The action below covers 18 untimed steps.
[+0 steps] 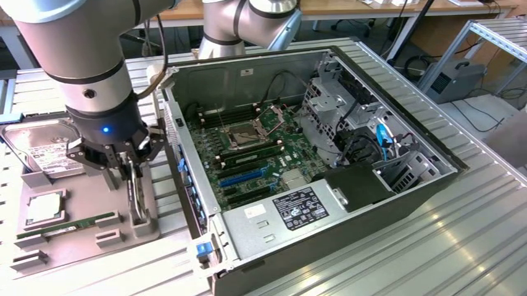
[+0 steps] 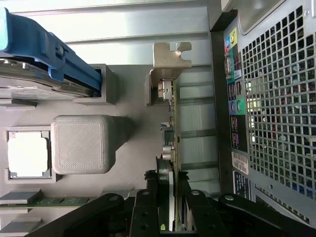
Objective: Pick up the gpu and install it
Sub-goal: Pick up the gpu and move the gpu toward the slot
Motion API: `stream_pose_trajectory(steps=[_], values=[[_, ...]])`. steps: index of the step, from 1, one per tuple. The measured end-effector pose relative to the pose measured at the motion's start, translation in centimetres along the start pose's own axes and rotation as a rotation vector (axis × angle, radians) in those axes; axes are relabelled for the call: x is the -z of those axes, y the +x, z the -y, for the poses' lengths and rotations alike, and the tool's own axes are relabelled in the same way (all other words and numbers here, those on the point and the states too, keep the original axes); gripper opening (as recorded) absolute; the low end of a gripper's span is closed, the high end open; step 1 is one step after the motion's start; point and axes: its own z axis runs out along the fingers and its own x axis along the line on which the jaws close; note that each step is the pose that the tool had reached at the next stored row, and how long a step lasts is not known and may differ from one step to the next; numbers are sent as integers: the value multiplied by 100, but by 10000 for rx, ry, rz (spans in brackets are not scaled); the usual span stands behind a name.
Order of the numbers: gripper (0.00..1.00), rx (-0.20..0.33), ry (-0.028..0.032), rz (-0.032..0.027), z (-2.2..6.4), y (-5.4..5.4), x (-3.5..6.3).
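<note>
The gpu (image 1: 140, 194) stands on edge in the grey holder tray (image 1: 82, 243), to the exterior view's left of the open computer case (image 1: 395, 191). My gripper (image 1: 132, 165) comes straight down on it from above. In the wrist view the green board (image 2: 171, 128) runs away from the black fingers (image 2: 150, 197) to its silver end bracket (image 2: 168, 57), which rests by a grey holder post. The gripper (image 2: 170, 190) has one finger on each face of the card and is shut on its edge. The motherboard (image 1: 247, 157) with its blue slot (image 1: 243, 177) lies exposed inside the case.
A silver hard drive (image 1: 41, 145) with a blue rail (image 2: 54, 49), a CPU (image 1: 43, 209) and a thin RAM stick (image 1: 66, 225) share the tray. The case's perforated rear wall (image 2: 276, 98) stands close beside the card. A drive cage (image 1: 337, 105) and cables crowd the case's far side.
</note>
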Motion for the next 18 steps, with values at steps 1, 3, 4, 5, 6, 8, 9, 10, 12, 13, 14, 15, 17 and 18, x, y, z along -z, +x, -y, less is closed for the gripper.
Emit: stream_pose_trajectory(steps=[1, 3, 4, 5, 6, 8, 9, 10, 12, 13, 14, 15, 17, 18], values=[[27, 0, 1, -2, -1, 0, 20], [27, 0, 0, -1, -2, -1, 46], [27, 0, 1, -1, -2, -1, 57], [27, 0, 1, -1, -3, -2, 68], [27, -1, 1, -1, -3, -2, 80], [27, 0, 1, -1, -5, -2, 110], [27, 0, 1, -1, -5, -3, 124], [27, 0, 0, 0, -6, -3, 138], [27, 0, 1, -1, -7, -4, 163], [27, 0, 1, -1, -8, -4, 189], [27, 0, 1, -1, -9, -5, 209], [27, 0, 1, -1, -10, -5, 222], [27, 0, 1, -1, -11, -6, 253], [27, 0, 0, -1, -11, -6, 266]])
